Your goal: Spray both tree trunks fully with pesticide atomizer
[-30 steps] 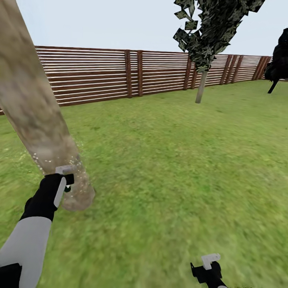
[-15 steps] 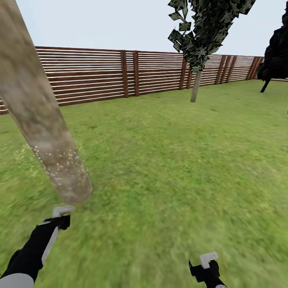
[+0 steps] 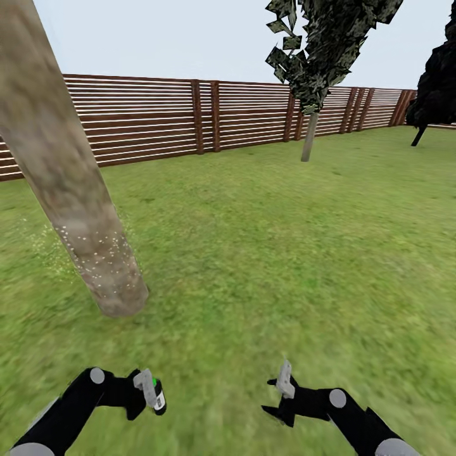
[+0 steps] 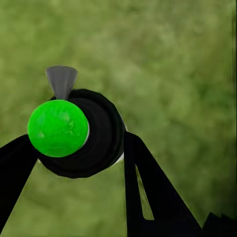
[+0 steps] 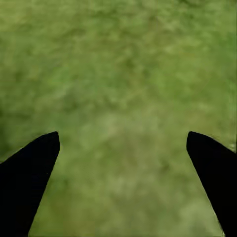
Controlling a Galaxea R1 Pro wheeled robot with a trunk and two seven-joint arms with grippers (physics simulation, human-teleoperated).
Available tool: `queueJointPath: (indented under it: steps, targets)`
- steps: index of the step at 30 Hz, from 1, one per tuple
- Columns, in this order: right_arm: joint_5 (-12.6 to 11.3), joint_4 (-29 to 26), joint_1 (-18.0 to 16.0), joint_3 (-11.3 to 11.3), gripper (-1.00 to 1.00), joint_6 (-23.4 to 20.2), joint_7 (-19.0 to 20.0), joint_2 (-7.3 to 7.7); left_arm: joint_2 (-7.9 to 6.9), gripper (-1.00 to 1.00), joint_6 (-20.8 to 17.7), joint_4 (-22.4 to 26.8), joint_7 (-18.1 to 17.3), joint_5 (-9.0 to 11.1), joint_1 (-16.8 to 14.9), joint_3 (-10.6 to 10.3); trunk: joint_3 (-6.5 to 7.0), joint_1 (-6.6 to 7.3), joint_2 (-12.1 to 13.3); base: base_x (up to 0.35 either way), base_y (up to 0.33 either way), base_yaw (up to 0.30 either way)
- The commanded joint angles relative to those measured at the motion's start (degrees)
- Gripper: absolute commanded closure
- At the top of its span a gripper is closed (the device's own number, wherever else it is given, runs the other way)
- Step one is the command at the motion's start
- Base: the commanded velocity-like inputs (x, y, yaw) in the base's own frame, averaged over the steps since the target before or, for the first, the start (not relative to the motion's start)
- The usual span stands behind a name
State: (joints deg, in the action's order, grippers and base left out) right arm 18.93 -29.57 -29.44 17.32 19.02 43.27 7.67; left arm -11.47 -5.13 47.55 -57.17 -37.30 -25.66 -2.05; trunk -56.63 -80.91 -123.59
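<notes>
Head view, near tree trunk: a thick beige-grey tree trunk (image 3: 69, 190) leans up at the left, its foot on the lawn (image 3: 266, 253), with white specks of pesticide (image 3: 101, 253) over its lower part.
Head view, far tree: a second tree (image 3: 316, 76) with a pale stem and jagged dark-green foliage stands far off by the slatted wooden fence (image 3: 158, 120); a black-foliaged tree (image 3: 437, 82) is at the far right.
Head view, left tool (image 3: 147, 394): low at the near left, closed round the pesticide atomizer (image 3: 157, 398).
Head view, right tool (image 3: 283, 391): low at the near right, over grass.
Left wrist view: both fingers (image 4: 148, 192) grip the atomizer's black body (image 4: 98, 136); green cap and grey nozzle visible.
Right wrist view: fingertips (image 5: 34, 163) spread wide apart, holding nothing, grass beyond.
</notes>
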Motion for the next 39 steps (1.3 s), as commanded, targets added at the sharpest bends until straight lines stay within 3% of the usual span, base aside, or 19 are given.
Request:
queueJointPath:
  steps: [1, 3, 4, 5, 7, 10, 12, 14, 16, 20, 24, 28, 31, 33, 36, 39]
  targets:
    - [0.15, -2.28, -0.35, 0.05, 1.00, -0.25, 0.30, -0.45, 1.39, 1.00, -0.05, -0.06, 0.12, -0.28, 0.02, -1.37, 0.00, 0.00, 0.00, 0.000, 0.000, 0.000]
    - [0.16, -3.91, -0.42, 0.18, 1.00, -0.37, 1.27, -0.96, 2.82, 1.00, -0.07, -0.29, 0.17, -1.27, 0.02, -4.03, 0.00, 0.00, 0.00, 0.000, 0.000, 0.000]
    - [0.27, -5.11, -0.46, 0.17, 1.00, -0.67, 3.07, -1.98, 4.51, 1.00, -0.16, -0.34, 0.21, -1.73, -0.04, -6.41, 0.00, 0.00, 0.00, 0.000, 0.000, 0.000]
    - [0.30, -5.82, -0.50, 0.20, 1.00, -1.38, 3.65, -2.46, 5.24, 1.00, -0.20, -0.26, 0.21, -1.81, -0.04, -7.09, 0.00, 0.00, 0.00, 0.000, 0.000, 0.000]
    - [0.32, -7.87, -0.62, 0.25, 1.00, -4.43, 4.21, -3.47, 7.07, 1.00, -0.29, -0.12, 0.26, -1.96, -0.06, -7.75, 0.00, 0.00, 0.00, 0.000, 0.000, 0.000]
    - [0.32, -8.58, -0.68, 0.26, 1.00, -5.34, 4.35, -4.72, 8.86, 1.00, -0.32, -0.02, 0.27, -2.04, -0.29, -8.01, 0.00, 0.00, 0.00, 0.000, 0.000, 0.000]
    - [0.72, -9.12, -0.70, 0.40, 1.00, -5.46, 4.37, -5.68, 9.92, 1.00, -0.51, -0.06, 1.09, -5.02, -1.19, -9.24, 0.00, 0.00, 0.00, 0.000, 0.000, 0.000]
    - [3.31, -9.35, -0.70, 0.43, 1.00, -5.50, 4.37, -6.92, 10.60, 1.00, -0.57, -0.08, 1.72, -6.07, -1.51, -9.48, 0.00, 0.00, 0.00, 0.000, 0.000, 0.000]
    - [4.85, -9.41, -0.70, 0.43, 1.00, -5.53, 4.37, -7.74, 11.07, 1.00, -0.58, -0.09, 1.91, -6.33, -1.80, -9.54, 0.00, 0.00, 0.00, 0.000, 0.000, 0.000]
    - [5.14, -9.47, -0.70, 0.44, 1.00, -5.49, 4.37, -8.06, 11.93, 1.00, -0.50, -0.11, 2.78, -6.37, -1.85, -9.55, 0.00, 0.00, 0.00, 0.000, 0.000, 0.000]
    - [5.16, -9.62, -0.70, 0.44, 1.00, -5.49, 4.45, -9.13, 12.84, 1.00, -0.26, -0.74, 7.32, -6.13, -1.85, -9.61, 0.00, 0.00, 0.00, 0.000, 0.000, 0.000]
    - [5.16, -10.70, -0.70, 0.44, 1.00, -5.51, 4.47, -9.26, 13.23, 1.00, -0.09, -0.87, 7.44, -5.81, -1.82, -9.50, 0.00, 0.00, 0.00, 0.000, 0.000, 0.000]
    - [5.22, -10.84, -0.70, 0.44, 1.00, -5.56, 6.60, -9.31, 13.70, 1.00, 0.13, -2.05, 7.35, -5.73, -1.77, -9.54, 0.00, 0.00, 0.00, 0.000, 0.000, 0.000]
    - [5.27, -10.85, -0.70, 0.38, 1.00, -5.57, 6.96, -9.28, 14.21, 1.00, 2.95, -2.42, 7.20, -5.56, -1.77, -9.55, 0.00, 0.00, 0.00, 0.000, 0.000, 0.000]
    - [5.33, -10.86, -0.70, 0.35, 1.00, -5.57, 7.00, -9.28, 14.29, 1.00, 3.64, -2.46, 7.10, -5.50, -1.77, -9.49, 0.00, 0.00, 0.00, 0.000, 0.000, 0.000]
    - [5.33, -10.79, -0.70, 0.35, 1.00, -5.57, 7.00, -9.26, 14.29, 1.00, 3.97, -2.48, 5.05, -5.44, -1.74, -9.43, 0.00, 0.00, 0.00, 0.000, 0.000, 0.000]
